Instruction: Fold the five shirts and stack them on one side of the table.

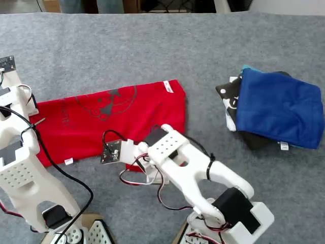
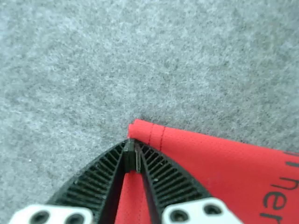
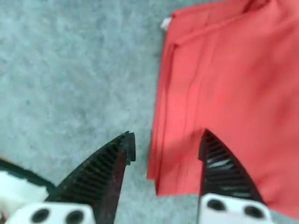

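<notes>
High camera overlooks the table (image 1: pixel 152 46); both wrist cameras closely face its red shirt (image 1: pixel 76 127).

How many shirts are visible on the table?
3 clearly: red shirt flat in the middle, blue shirt on top at the right, black shirt beneath it; others may hide underneath.

Grey felt-like cloth (image 1: pixel 152 51) runs right across the table, speckled and lying flat. Past its far edge there's a strip of wood (image 1: pixel 51 5) at one corner, a white surface (image 1: pixel 284 5) at the other.
</notes>
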Controlling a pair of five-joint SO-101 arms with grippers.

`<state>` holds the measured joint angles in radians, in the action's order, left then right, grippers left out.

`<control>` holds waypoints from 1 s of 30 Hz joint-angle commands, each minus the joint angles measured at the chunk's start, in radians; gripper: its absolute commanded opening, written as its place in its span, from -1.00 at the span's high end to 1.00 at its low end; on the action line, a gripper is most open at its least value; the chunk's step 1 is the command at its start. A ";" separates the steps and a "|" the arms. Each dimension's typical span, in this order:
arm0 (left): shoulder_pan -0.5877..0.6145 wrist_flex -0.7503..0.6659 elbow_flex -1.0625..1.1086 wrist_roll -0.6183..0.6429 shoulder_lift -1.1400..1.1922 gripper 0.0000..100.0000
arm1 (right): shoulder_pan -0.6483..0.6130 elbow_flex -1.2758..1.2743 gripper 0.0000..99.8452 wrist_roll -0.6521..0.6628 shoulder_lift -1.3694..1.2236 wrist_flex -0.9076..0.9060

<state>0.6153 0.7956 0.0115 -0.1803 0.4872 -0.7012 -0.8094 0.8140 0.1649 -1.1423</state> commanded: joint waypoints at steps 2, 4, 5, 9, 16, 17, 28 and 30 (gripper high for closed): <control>0.005 0.006 -0.031 0.009 -0.005 0.94 | -0.012 -0.030 0.57 0.005 0.031 0.077; 0.005 0.006 -0.031 0.009 -0.005 0.94 | -0.012 -0.047 0.57 0.005 0.021 0.110; 0.005 0.006 -0.031 0.009 -0.005 0.94 | -0.012 -0.053 0.57 0.005 0.012 0.126; 0.005 0.008 -0.031 0.009 -0.005 0.94 | -0.012 -0.053 0.57 0.005 -0.038 0.164; 0.005 0.009 -0.031 0.009 -0.005 0.94 | -0.009 -0.048 0.58 0.003 -0.070 0.170; 0.005 0.009 -0.031 0.009 -0.005 0.94 | -0.008 -0.048 0.58 0.003 -0.070 0.170; 0.007 0.009 -0.031 0.009 -0.005 0.94 | 0.025 -0.053 0.90 -0.040 -0.079 0.267; 0.007 0.011 -0.031 0.009 -0.005 0.94 | 0.049 -0.053 0.91 -0.040 -0.079 0.270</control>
<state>0.6153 0.8002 0.0115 -0.1803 0.4872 -0.6767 -0.8462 0.7848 0.0974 -0.8876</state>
